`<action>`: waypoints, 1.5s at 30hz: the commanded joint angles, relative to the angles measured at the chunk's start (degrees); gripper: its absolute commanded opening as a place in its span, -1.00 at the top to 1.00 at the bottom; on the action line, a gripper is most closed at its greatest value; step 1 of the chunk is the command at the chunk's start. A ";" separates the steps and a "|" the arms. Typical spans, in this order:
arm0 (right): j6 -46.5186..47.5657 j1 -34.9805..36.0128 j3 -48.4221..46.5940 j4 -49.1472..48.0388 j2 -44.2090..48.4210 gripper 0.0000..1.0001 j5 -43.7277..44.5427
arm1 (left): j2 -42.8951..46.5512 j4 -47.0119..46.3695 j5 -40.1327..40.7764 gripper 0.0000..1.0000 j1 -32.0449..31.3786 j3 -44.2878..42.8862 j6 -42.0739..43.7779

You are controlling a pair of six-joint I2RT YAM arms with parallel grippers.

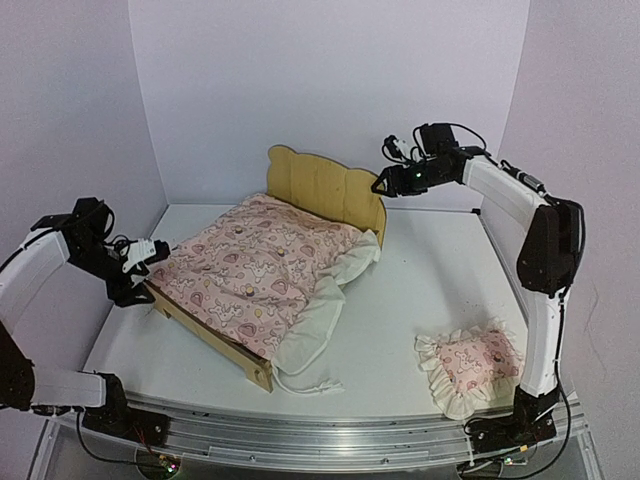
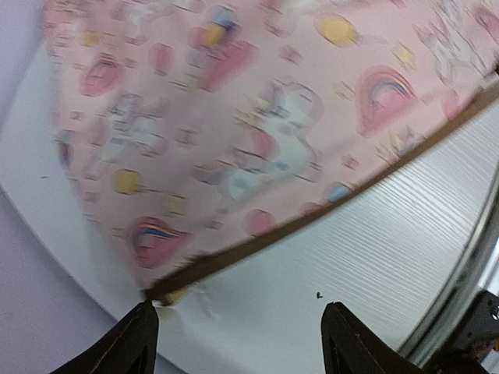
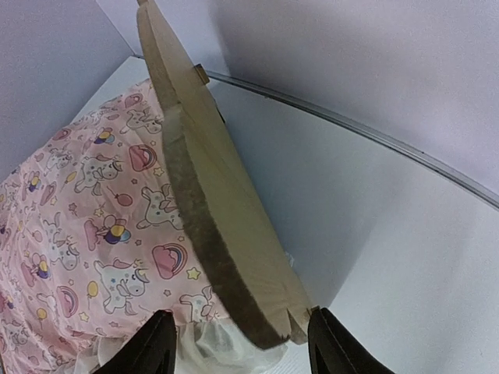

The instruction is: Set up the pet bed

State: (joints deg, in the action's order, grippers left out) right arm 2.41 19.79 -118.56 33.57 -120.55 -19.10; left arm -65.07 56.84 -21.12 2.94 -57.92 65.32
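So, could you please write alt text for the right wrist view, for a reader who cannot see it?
The pet bed's plywood headboard runs edge-on down the picture, its lower end between the right arm's open jaws at the bottom. A pink unicorn-print blanket lies to its left, bare white table to its right.

Pet bed headboard (image 3: 226, 234): edge-on between spread claw (image 3: 243, 343) fingers. Pink unicorn-print blanket (image 3: 101, 234): left. White table (image 3: 374, 234): right.
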 commanded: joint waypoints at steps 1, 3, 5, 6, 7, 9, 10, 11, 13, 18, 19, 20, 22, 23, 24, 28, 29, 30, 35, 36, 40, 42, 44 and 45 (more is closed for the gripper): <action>0.14 0.38 1.06 -9.23 -1.11 -0.12 -2.14 | 4.08 3.03 -1.82 -0.49 -0.04 7.67 5.08; -1.39 0.41 3.83 -12.80 -0.27 0.10 -0.47 | 3.85 -0.66 -0.91 -0.50 -0.04 10.04 3.22; -1.96 0.43 6.70 -14.53 1.14 0.35 0.36 | 2.19 -6.44 0.07 -0.50 -0.04 11.71 -0.04; -3.00 0.49 8.23 -15.05 2.16 0.46 0.22 | 0.79 -9.07 0.36 -0.50 -0.04 12.07 -1.65; -3.84 0.48 10.10 -15.42 3.22 0.55 0.02 | -0.85 -11.10 0.39 -0.50 -0.11 12.04 -3.05; -3.83 0.48 13.80 -15.57 5.73 0.73 0.15 | -4.96 -13.64 -0.22 -0.48 -0.37 10.31 -6.27; -3.53 0.52 16.28 -15.59 7.48 0.79 0.56 | -6.65 -14.44 -0.75 -0.46 -0.63 9.04 -7.86; -3.49 0.57 18.56 -15.56 9.11 0.83 1.23 | -8.39 -14.91 -1.25 -0.45 -0.88 7.61 -8.82; -3.22 0.95 23.01 -15.56 13.22 0.87 3.10 | -12.17 -17.29 -1.50 -0.44 -1.67 5.24 -11.30; -4.08 4.07 35.03 -15.52 23.28 0.85 12.72 | -20.49 -22.46 -1.18 -0.44 -4.11 -1.98 -15.72; -5.56 4.86 37.07 -15.39 25.22 0.81 15.00 | -22.36 -22.83 -1.32 -0.44 -4.96 -3.99 -16.22; -6.86 5.70 38.70 -15.19 27.09 0.77 17.17 | -24.33 -23.18 -1.39 -0.43 -5.91 -5.95 -16.67; -9.26 7.59 41.94 -14.58 30.19 0.74 22.28 | -27.93 -24.29 -0.88 -0.43 -7.92 -9.39 -17.52; -10.00 8.76 43.24 -14.08 31.52 0.70 24.21 | -29.60 -24.96 -0.44 -0.44 -9.11 -11.22 -18.15; -11.10 10.20 44.44 -13.41 32.76 0.66 26.36 | -31.29 -25.55 -0.19 -0.44 -10.38 -12.93 -18.97; -18.49 13.72 46.16 -9.03 35.18 0.62 29.58 | -38.57 -27.09 -0.21 -0.44 -11.66 -21.94 -22.91; -19.79 14.75 45.84 -7.86 35.33 0.59 30.14 | -40.14 -27.05 0.35 -0.45 -11.70 -24.03 -24.24; -20.24 15.60 45.45 -6.15 35.45 0.54 30.62 | -41.86 -26.45 1.26 -0.44 -11.63 -26.65 -25.08; -20.96 17.09 40.47 3.49 36.04 0.28 32.11 | -43.84 -24.91 3.51 -0.45 -10.90 -31.19 -26.64; -20.80 17.04 39.57 5.51 36.47 0.23 32.83 | -43.11 -25.06 3.47 -0.46 -10.51 -30.66 -26.83; -19.45 17.06 36.86 9.48 40.01 0.04 35.87 | -39.07 -24.45 3.45 -0.48 -8.35 -28.43 -27.49; -18.71 17.04 35.50 10.81 41.29 0.02 37.26 | -35.52 -23.78 3.28 -0.49 -8.04 -26.85 -26.94; -18.12 17.04 33.56 12.22 42.09 0.02 38.48 | -32.11 -23.59 2.67 -0.51 -8.04 -24.89 -25.98; -17.99 17.07 32.61 12.75 42.18 0.02 38.72 | -30.15 -23.11 2.38 -0.52 -8.03 -24.39 -25.71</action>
State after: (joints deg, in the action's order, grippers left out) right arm -16.46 36.70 -80.58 42.37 -81.94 16.79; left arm -104.99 33.13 -16.38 -5.64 -84.15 39.27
